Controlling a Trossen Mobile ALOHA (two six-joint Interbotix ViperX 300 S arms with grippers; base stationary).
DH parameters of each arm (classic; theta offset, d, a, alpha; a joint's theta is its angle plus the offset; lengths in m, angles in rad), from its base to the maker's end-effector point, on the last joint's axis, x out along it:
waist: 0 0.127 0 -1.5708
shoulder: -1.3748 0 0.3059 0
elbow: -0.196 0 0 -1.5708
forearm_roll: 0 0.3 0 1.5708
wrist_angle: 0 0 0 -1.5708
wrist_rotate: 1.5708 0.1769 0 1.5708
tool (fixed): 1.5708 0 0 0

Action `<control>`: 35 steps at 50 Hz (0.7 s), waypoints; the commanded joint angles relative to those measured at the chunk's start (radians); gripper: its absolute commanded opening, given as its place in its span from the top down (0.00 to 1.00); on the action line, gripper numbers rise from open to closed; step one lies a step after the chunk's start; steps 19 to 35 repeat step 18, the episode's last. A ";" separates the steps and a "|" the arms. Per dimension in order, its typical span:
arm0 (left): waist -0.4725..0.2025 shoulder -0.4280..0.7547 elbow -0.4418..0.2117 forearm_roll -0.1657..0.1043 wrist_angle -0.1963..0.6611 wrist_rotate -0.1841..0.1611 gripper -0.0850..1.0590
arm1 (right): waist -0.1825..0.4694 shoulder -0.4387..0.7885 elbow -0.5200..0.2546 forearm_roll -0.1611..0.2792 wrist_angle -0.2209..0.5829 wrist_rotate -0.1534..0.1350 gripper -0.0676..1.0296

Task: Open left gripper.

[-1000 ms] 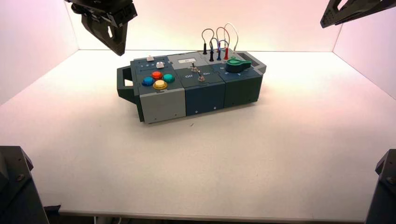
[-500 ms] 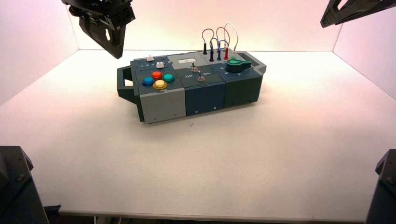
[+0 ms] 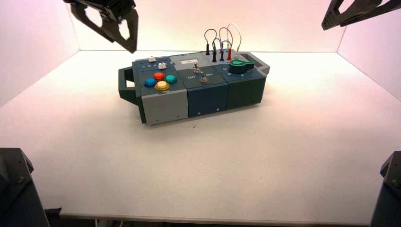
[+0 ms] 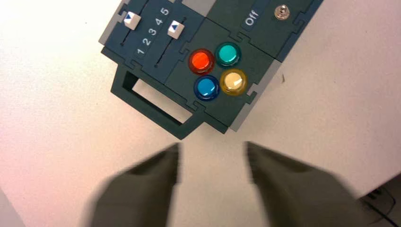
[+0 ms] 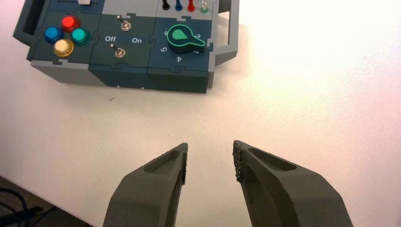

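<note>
My left gripper hangs in the air above the table, behind the box's left end, with its two tapered fingers spread apart and nothing between them. In the left wrist view its own fingers stand wide open over bare table, just short of the box's handle. The box stands mid-table, slightly turned. My right gripper is parked high at the back right. In the right wrist view it is open and empty.
The box bears four round buttons, red, teal, blue and yellow. Two white sliders sit beside them. Toggle switches, a green knob and looped wires follow.
The left gripper's fingers were together one second ago and have now spread apart. The gripper also rose slightly. The right gripper's fingers have shifted slightly, and the box has not moved.
</note>
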 commanded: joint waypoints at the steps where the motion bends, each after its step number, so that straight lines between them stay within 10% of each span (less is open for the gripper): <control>1: 0.006 -0.026 -0.005 0.000 -0.018 0.000 0.04 | 0.003 0.005 -0.018 0.002 -0.008 0.003 0.46; 35: 0.006 -0.037 -0.003 0.002 -0.015 -0.003 0.04 | 0.003 -0.003 -0.018 0.003 -0.008 0.003 0.46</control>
